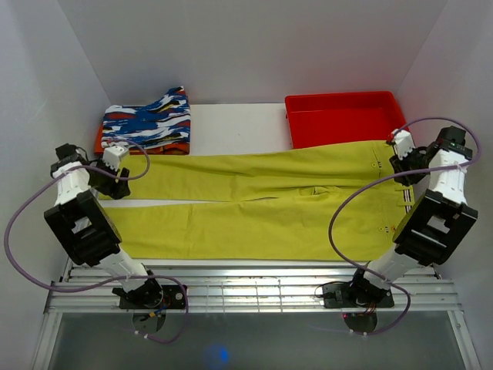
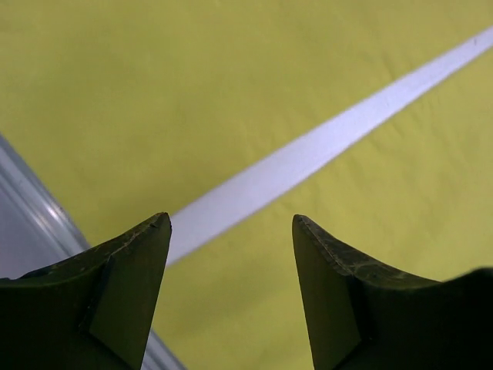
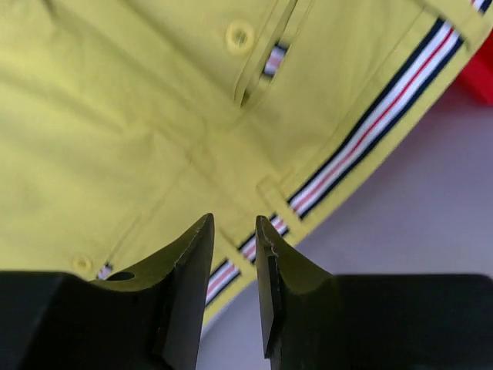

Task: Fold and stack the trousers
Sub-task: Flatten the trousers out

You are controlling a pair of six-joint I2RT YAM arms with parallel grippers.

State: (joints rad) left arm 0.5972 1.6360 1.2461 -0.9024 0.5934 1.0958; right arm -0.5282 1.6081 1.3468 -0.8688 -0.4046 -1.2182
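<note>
Trousers (image 1: pixel 254 204) lie flat across the counter (image 1: pixel 231 127), waist to the right. Step in hand: grasping for the first fold. Left hand (image 2: pixel 231 223): spread over the legs (image 2: pixel 192 77), empty. Right hand (image 3: pixel 235 223): nearly pressed together at the waistband (image 3: pixel 370 123); empty. Next: pinch both ends, lift evenly.

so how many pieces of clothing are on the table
2: the yellow-green trousers spread flat across the middle, and a folded patterned garment at the far left corner. Nothing else shows, though something could lie under them.
</note>
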